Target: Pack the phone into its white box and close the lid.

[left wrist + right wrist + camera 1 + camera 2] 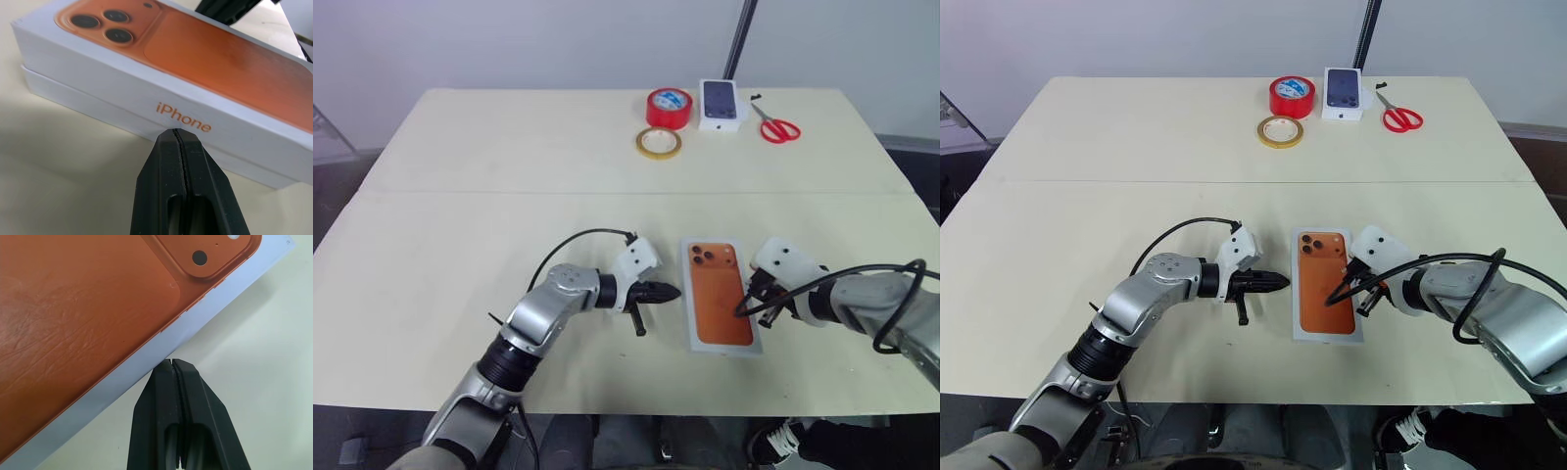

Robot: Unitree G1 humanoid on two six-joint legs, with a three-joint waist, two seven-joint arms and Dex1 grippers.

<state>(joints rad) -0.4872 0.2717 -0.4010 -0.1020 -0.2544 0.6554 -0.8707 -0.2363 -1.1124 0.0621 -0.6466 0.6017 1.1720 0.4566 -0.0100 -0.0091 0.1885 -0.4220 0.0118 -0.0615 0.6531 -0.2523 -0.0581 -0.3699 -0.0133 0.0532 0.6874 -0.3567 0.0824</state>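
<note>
The lid (pixel 720 294), white with an orange phone picture on top, sits on the white box (pixel 73 93), whose lower rim shows as a thin band under it. The lid covers whatever is inside, so the phone is hidden. My left gripper (pixel 674 291) is shut, its tip (pixel 176 134) against the box's left long side just below the printed word iPhone. My right gripper (pixel 741 311) is also shut, its tip (pixel 171 363) at the lid's right edge, over the white border of the top face. Neither gripper holds anything.
At the table's far side lie a red tape roll (pixel 669 108), a yellowish tape ring (pixel 659 143), a small box with a dark phone picture (pixel 722 104) and red scissors (pixel 777 125). A black pole (pixel 739 39) rises behind them.
</note>
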